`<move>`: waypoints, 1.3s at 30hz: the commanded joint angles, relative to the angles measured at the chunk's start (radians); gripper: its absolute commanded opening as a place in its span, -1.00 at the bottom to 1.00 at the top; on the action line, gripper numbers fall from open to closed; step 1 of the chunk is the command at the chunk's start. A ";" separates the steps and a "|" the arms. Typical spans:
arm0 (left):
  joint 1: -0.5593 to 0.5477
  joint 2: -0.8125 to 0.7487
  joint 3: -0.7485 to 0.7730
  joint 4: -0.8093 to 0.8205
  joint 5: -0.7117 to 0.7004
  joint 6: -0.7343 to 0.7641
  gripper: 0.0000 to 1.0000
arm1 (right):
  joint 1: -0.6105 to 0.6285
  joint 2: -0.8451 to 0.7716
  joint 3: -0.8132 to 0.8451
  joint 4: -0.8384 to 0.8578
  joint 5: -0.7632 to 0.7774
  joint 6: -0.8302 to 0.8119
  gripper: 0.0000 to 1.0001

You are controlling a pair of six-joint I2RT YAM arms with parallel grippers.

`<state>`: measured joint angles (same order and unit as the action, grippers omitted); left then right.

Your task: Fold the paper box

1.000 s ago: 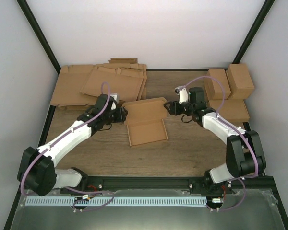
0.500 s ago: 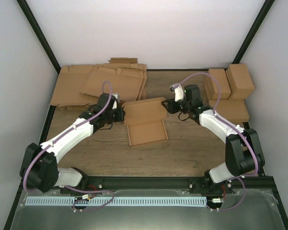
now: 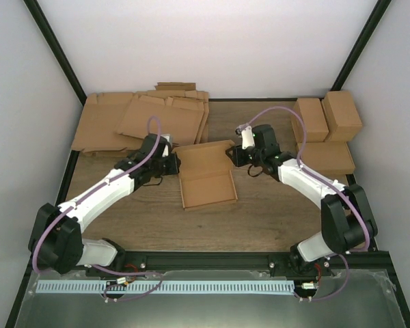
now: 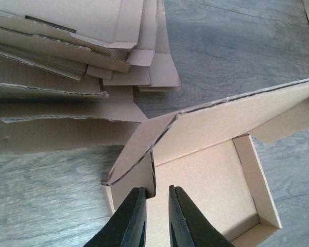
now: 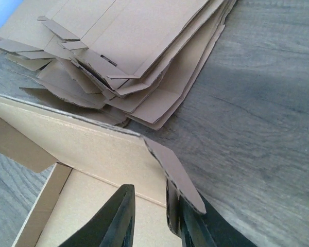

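No readable text, no labels, brands, numbers or signs visible

We see the paper box (image 3: 206,179) half-folded near the middle of the wooden table (image 3: 260,219), its shallow tray lying flat and its rear panel raised toward the back. The left gripper (image 3: 173,164) is at the box's left rear corner and the right gripper (image 3: 232,154) at its right rear corner; from here we cannot tell how their jaws stand. A pile of flat cardboard sheets (image 3: 143,121) lies at the back left. At the far right, two folded boxes (image 3: 342,113) sit side by side behind another cardboard piece (image 3: 326,157).
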<state>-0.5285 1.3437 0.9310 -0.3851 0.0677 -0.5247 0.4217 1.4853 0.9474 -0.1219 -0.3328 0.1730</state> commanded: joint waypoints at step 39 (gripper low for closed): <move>-0.240 -0.184 -0.311 0.178 -0.125 -0.256 -0.64 | 0.232 -0.297 -0.347 0.112 0.233 0.368 -0.66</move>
<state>-0.7647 1.1843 0.6258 -0.2146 -0.0608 -0.7918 0.6346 1.1790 0.5926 0.0177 -0.1146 0.5133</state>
